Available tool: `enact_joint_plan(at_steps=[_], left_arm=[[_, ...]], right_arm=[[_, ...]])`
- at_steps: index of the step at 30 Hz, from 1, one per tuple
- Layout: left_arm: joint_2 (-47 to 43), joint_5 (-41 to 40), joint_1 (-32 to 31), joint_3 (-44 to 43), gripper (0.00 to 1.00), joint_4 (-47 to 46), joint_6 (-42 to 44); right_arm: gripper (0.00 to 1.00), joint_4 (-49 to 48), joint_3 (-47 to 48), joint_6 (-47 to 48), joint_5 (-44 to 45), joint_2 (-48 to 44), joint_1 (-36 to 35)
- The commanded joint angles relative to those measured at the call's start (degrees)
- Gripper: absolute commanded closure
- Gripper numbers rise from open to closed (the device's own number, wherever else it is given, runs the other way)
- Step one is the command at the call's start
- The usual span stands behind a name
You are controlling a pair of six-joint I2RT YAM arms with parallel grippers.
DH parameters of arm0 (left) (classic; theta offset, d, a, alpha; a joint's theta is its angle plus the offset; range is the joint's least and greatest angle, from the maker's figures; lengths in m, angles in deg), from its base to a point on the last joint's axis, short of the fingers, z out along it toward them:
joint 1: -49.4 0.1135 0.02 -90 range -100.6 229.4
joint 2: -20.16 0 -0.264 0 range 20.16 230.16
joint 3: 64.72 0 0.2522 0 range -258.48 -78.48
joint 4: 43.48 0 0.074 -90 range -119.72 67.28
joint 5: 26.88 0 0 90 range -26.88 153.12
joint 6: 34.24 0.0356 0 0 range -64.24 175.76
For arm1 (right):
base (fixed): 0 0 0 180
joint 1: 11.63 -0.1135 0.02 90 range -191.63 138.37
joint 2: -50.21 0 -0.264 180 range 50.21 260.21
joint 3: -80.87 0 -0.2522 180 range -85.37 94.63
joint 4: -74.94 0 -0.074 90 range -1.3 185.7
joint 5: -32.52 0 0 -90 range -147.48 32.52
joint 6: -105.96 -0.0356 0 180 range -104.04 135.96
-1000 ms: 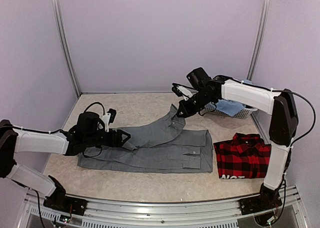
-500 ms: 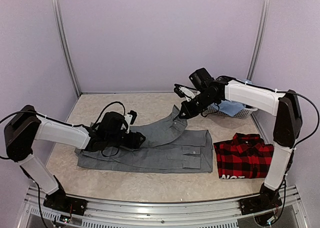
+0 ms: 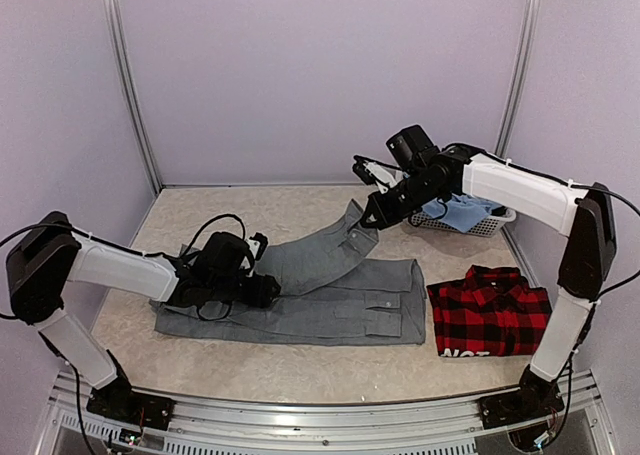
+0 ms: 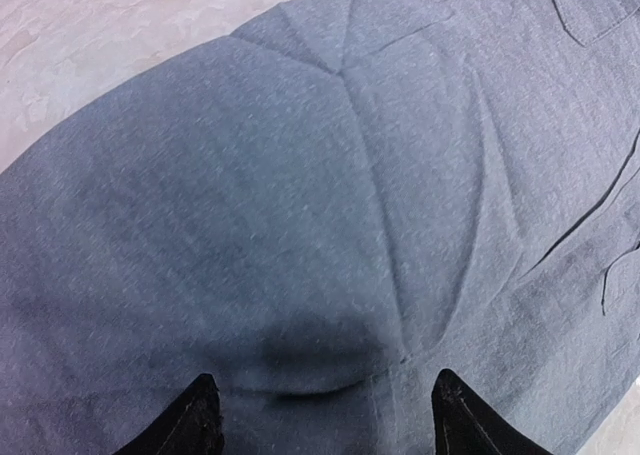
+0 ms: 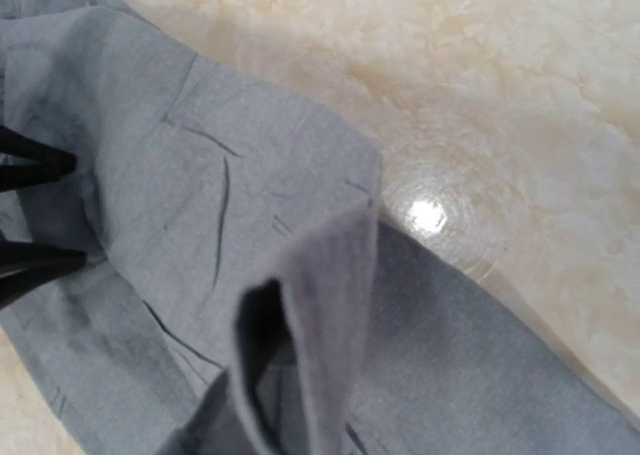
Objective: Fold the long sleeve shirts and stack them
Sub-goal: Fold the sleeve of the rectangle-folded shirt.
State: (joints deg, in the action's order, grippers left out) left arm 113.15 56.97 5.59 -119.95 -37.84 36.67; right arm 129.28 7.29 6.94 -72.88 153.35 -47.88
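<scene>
**A:** What lies on the beige marbled tabletop point(image 3: 240, 210)?

**B:** The biggest thing is the plain grey collared button-up shirt point(image 3: 330, 310) point(image 4: 300, 175) point(image 5: 200, 225). Its body lies flat across the middle, and one sleeve runs diagonally up toward the far right. Just to its right, with a strip of bare table between, sits the folded red-and-black plaid flannel shirt point(image 3: 490, 313), white lettering at its near edge. At the far right there is a white plastic mesh basket point(image 3: 497, 221) with a light blue cloth point(image 3: 455, 213) in it.

**A:** And the arms?

**B:** The left gripper point(image 3: 262, 290) point(image 4: 325, 420) is low over the left half of the grey shirt, where the sleeve meets the body. Its fingers point(image 4: 200, 415) stand well apart with only flat fabric and a dark shadow beneath them. I cannot tell whether they touch the cloth.

**A:** The other one?

**B:** The right gripper point(image 3: 368, 218) point(image 5: 60, 213) is clamped on the cuff end of that sleeve and holds it lifted off the table, near the basket. From its wrist camera the cuff hangs folded over itself above the tabletop.
</scene>
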Motion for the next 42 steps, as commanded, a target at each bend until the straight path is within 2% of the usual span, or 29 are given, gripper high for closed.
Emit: enact_joint_plan(at_steps=[1, 18, 25, 29, 34, 42], left_arm=[[-5.33, -2.34, -0.22, 3.49, 0.32, 3.42, -1.99], [-14.28, -3.48, 1.82, 11.84, 0.35, 4.78, -4.11], [-25.37, -1.24, 3.54, 12.00, 0.29, 4.91, -3.81], [-33.79, -1.36, 7.78, 10.99, 0.21, 6.34, -5.24], [-38.46, -2.76, 14.74, 7.97, 0.12, 10.56, -7.61], [-40.01, 0.78, 26.61, 4.74, 0.11, 14.89, -11.90]], right_arm=[[1.00, 1.77, -0.33, -0.14, -0.62, -2.71, 0.36], [1.00, -4.36, -0.62, -3.41, -18.43, -4.59, -2.18], [1.00, -3.46, 3.95, -3.63, -19.95, -3.37, -6.64], [1.00, -1.56, 8.51, -3.24, -18.71, -1.40, -10.71], [1.00, -1.26, 14.01, -3.86, -20.34, 0.90, -15.74], [1.00, -0.29, 26.09, -5.45, -24.36, 5.74, -22.42]])
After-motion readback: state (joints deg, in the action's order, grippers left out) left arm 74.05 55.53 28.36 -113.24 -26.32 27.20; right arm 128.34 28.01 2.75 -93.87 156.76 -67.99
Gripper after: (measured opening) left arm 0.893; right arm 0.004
